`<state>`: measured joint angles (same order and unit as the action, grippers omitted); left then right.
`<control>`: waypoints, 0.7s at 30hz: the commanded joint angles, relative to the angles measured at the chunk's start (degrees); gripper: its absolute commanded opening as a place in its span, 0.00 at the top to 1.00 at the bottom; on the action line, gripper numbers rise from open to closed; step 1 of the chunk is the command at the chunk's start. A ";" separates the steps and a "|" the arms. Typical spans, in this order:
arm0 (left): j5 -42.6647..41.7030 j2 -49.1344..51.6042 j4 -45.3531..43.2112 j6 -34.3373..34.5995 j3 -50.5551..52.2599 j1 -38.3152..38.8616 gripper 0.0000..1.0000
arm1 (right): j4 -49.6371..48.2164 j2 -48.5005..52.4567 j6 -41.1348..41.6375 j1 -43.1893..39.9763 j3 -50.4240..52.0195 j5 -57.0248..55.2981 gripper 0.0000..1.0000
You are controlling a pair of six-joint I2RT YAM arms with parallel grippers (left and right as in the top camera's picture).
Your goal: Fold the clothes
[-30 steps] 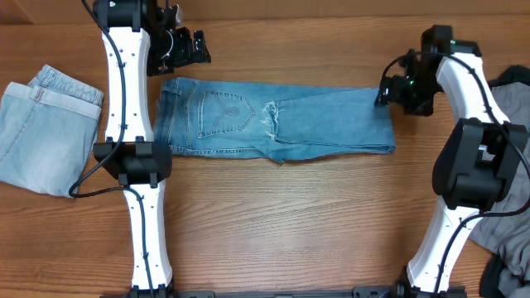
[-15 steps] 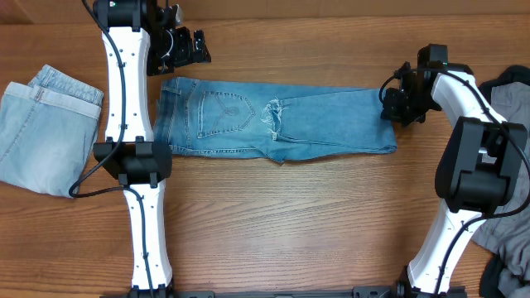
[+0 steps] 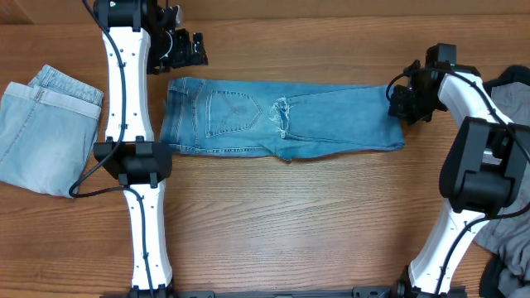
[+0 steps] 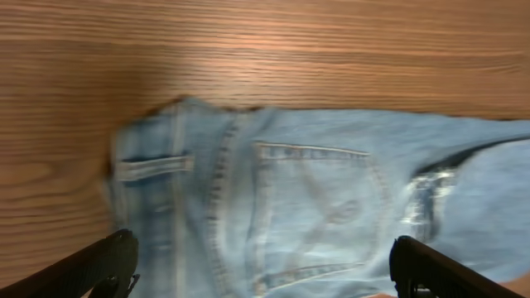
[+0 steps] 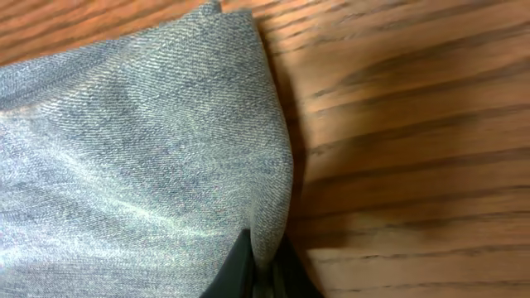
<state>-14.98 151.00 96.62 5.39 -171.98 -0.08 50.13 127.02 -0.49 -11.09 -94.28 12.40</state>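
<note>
Mid-blue denim jeans [image 3: 281, 124], folded lengthwise, lie across the back middle of the table, waistband to the left and leg ends to the right. My right gripper [image 3: 402, 103] is at the right end, shut on a pinched fold of the denim [image 5: 141, 149]; its dark tips [image 5: 263, 273] clamp the cloth's edge. My left gripper [image 3: 184, 50] hovers just behind the waistband, open wide with nothing between its fingers. In the left wrist view the waistband, belt loop and back pocket of the jeans [image 4: 290, 199] lie below that gripper [image 4: 265, 273].
A folded pale-wash pair of jeans [image 3: 45, 124] lies at the left edge. Grey garments [image 3: 505, 232] and dark cloth [image 3: 512, 81] are heaped at the right edge. Bare wood runs along the front of the table.
My right gripper has shut on the leg end and drawn the jeans slightly to the right. The left arm has stayed where it was.
</note>
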 commanded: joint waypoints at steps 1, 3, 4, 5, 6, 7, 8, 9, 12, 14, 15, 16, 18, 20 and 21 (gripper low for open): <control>4.96 0.13 0.17 -4.42 5.14 -0.31 0.00 | -1.11 0.37 1.16 -4.57 0.85 -5.77 0.96; 5.70 0.20 -1.81 -5.90 10.80 -0.26 0.00 | -1.27 0.37 1.16 -6.36 0.79 -3.91 0.96; 6.51 0.20 -3.80 -5.84 15.47 -0.26 0.00 | -0.76 0.37 0.33 -6.93 0.79 -0.68 0.96; 6.64 0.20 -5.14 -5.81 18.60 -0.55 0.00 | -0.57 0.37 -1.09 -7.04 0.79 -0.39 0.96; 5.95 0.20 -6.16 -4.02 20.94 -1.01 0.00 | -0.70 0.37 -1.44 -7.04 0.74 -2.36 0.96; 4.46 0.20 -6.75 -3.54 21.99 -1.31 0.00 | -0.63 0.37 -1.44 -7.08 0.55 -3.72 0.96; 2.45 0.20 -7.61 -3.69 22.86 -1.53 0.00 | -0.79 0.37 -1.42 -7.17 0.37 -3.69 0.96; 1.77 0.22 -8.33 -3.72 23.30 -1.53 0.00 | -0.83 0.37 -1.44 -7.15 -0.11 -2.67 0.96; 2.14 0.24 -10.45 -4.37 25.14 -0.98 0.01 | 0.31 0.37 -1.44 -7.02 -0.92 -1.77 0.96; 1.79 0.28 -14.67 -4.09 28.57 -0.59 0.04 | 2.95 0.37 -1.44 -6.97 -3.06 -0.76 0.96; 1.46 0.28 -15.82 -4.07 30.12 -0.35 0.04 | 4.70 0.37 -1.44 -6.97 -4.68 -0.76 0.96; 1.42 0.28 -16.81 -4.07 31.89 -0.07 0.07 | 6.01 0.37 -1.44 -6.97 -5.97 -0.74 0.96; 2.03 0.28 -17.70 -4.72 35.65 0.20 0.10 | 7.15 0.37 -1.44 -6.86 -7.06 -0.70 0.96; 1.20 0.28 -17.88 -4.96 36.33 -0.07 0.16 | 7.23 0.28 -1.49 -6.82 -7.06 0.42 0.96; -0.70 0.07 -17.73 -4.92 34.56 -0.37 0.18 | 7.26 -0.04 -2.71 -6.82 -7.15 2.14 0.96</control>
<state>-12.23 150.08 78.52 1.23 -137.95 -0.45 57.60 127.15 -1.54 -17.91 -99.55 12.25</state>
